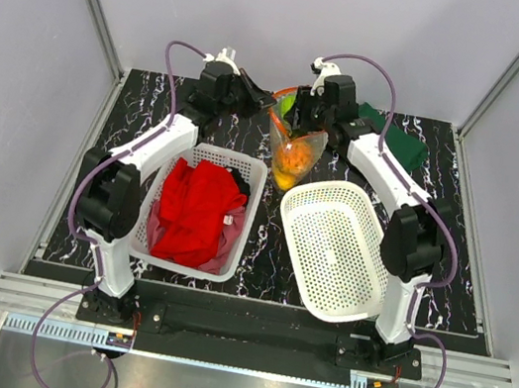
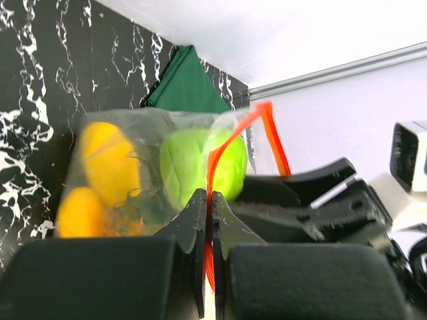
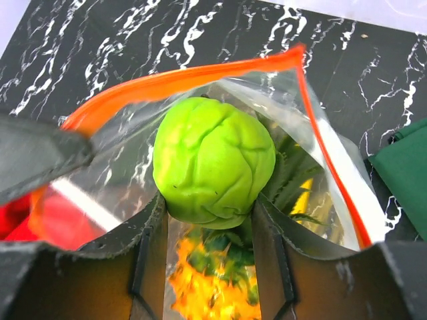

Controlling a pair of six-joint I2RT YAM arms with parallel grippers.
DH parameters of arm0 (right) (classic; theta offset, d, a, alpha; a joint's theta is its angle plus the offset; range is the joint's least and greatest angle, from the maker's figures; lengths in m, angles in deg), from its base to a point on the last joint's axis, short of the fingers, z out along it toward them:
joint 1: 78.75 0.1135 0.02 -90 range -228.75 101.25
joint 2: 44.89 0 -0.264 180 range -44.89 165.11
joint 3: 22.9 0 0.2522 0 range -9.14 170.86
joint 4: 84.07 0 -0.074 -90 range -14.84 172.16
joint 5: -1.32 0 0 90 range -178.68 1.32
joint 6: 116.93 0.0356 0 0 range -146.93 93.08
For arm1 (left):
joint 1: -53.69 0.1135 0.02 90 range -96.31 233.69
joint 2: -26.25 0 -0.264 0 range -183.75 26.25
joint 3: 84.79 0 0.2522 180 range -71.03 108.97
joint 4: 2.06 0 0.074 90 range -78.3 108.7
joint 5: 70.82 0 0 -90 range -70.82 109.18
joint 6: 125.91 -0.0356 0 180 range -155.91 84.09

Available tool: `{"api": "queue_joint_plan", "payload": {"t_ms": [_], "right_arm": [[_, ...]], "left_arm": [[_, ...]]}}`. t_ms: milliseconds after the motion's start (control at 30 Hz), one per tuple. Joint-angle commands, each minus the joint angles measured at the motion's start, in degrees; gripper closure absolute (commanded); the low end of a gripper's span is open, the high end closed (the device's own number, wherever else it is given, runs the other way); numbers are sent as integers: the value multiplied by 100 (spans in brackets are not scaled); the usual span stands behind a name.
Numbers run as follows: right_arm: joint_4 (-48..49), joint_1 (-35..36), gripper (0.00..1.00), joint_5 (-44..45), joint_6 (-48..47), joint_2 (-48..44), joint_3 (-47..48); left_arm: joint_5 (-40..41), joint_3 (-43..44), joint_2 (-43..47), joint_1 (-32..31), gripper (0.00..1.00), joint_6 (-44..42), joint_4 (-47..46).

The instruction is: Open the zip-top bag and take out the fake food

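Observation:
The clear zip-top bag (image 1: pixel 296 155) hangs upright above the black marble table between both grippers, its mouth open. My left gripper (image 2: pixel 209 200) is shut on the bag's red-orange zip strip (image 2: pixel 212 167) at the near lip. My right gripper (image 3: pixel 208 207) reaches into the bag's mouth, and its two fingers press the sides of the round green fruit (image 3: pixel 213 160). Below the fruit lies the orange pineapple (image 3: pixel 213 287) with its green leaves. A yellow piece (image 2: pixel 107 157) and an orange piece (image 2: pixel 77 213) show through the plastic. The open zip strip (image 3: pixel 187 79) rings the fruit.
A white basket (image 1: pixel 245 159) holding a red cloth (image 1: pixel 199 208) stands front left. A second white perforated basket (image 1: pixel 330 252) lies front right. A dark green cloth (image 1: pixel 400 138) lies at the back right behind the right arm.

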Motion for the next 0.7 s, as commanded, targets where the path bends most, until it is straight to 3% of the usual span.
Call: {"api": "queue_joint_plan", "payload": {"t_ms": [0,167,300,467,667], "right_arm": [[-347,140,100,-209,-498,-522,30],[-129,184,100,-103,-552,-961,-776],[285,228,99,-621,-412,-1392,-1218],[267,228,97,-885,89,-1638,-1744],[-108,219,89,-508,300,-1289,-1729]], "left_arm": [[187,556,145,36,100,-363,174],[240,558,320,36,100,-663,237],[275,399,357,54,100,-724,385],[-198,372,198,150,100,-848,360],[-620,109,180,142,100,-611,-131]]}}
